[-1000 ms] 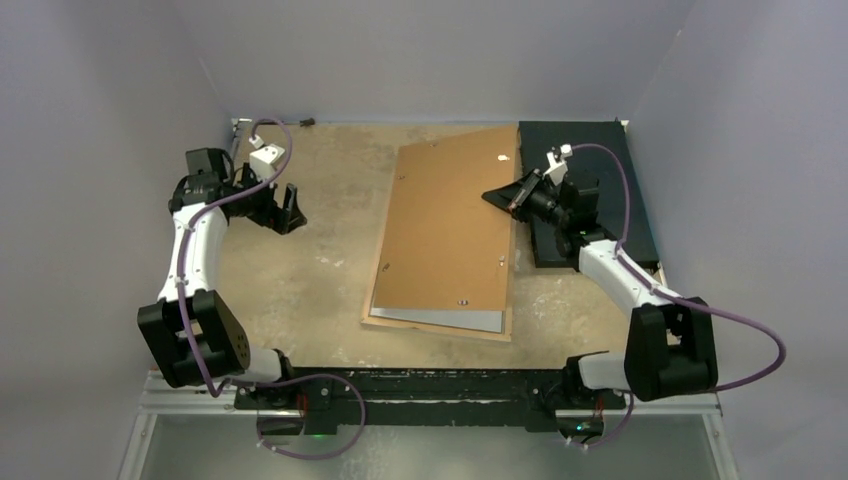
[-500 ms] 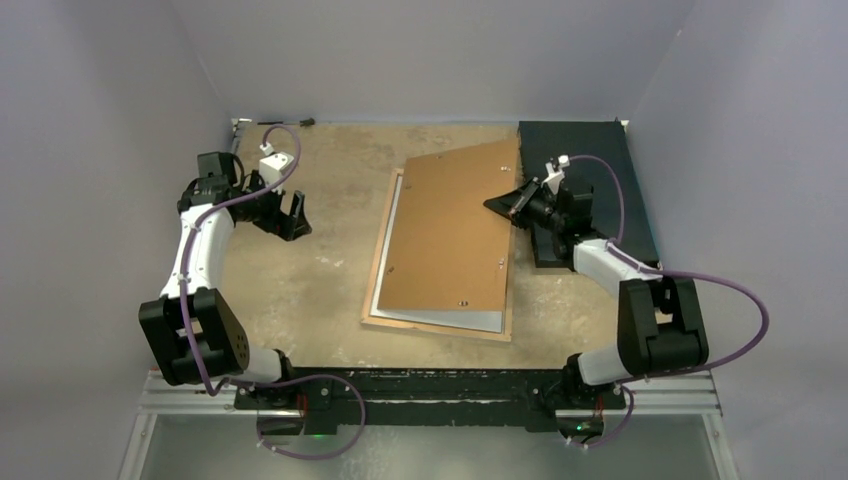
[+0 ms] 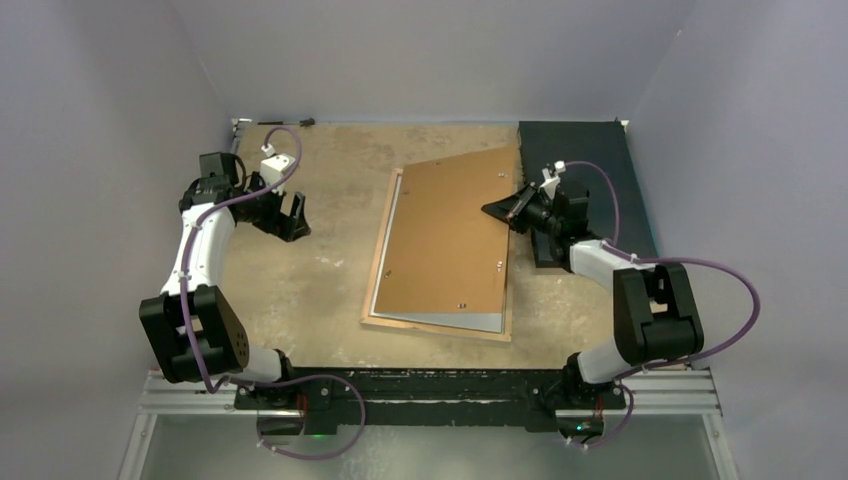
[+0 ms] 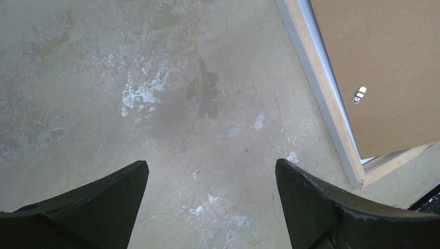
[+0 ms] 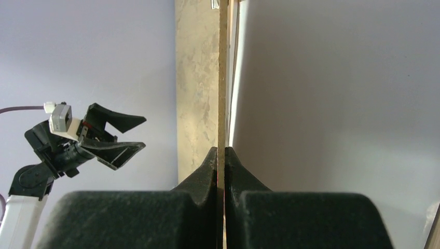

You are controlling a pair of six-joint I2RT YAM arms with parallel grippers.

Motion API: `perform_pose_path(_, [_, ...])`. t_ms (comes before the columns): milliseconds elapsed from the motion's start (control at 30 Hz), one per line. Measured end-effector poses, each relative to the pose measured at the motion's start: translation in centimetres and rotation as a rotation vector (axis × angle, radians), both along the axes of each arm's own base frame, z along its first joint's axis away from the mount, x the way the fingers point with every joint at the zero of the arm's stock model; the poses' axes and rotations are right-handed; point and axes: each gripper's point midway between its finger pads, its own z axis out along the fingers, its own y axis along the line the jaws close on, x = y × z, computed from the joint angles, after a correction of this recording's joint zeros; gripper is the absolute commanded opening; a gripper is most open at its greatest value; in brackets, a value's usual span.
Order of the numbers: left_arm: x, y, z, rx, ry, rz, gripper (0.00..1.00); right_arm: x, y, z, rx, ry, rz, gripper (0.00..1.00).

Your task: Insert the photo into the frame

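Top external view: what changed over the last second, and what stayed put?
The backing board, pinched at its right edge by the right gripper, swung: its far edge came nearer and its left edge slid right, uncovering a pale strip along the frame's left side. Unchanged: the grip, the frame, and the open left gripper, which barely shifted.
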Motion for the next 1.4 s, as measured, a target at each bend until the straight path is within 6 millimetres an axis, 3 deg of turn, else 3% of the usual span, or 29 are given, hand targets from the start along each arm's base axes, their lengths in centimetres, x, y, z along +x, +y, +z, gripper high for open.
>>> perform_pose_path(700, [0.0,0.3,-0.1,0.023,-0.002,-0.003,0.92,0.1,0.1,-2.8,0.018,0.051,0.012,0.0])
perform_pose_path(1400, [-0.1,0.3,-0.2,0.024,0.0,-0.004,0.93,-0.9,0.3,-3.0,0.032,0.049,0.038,0.0])
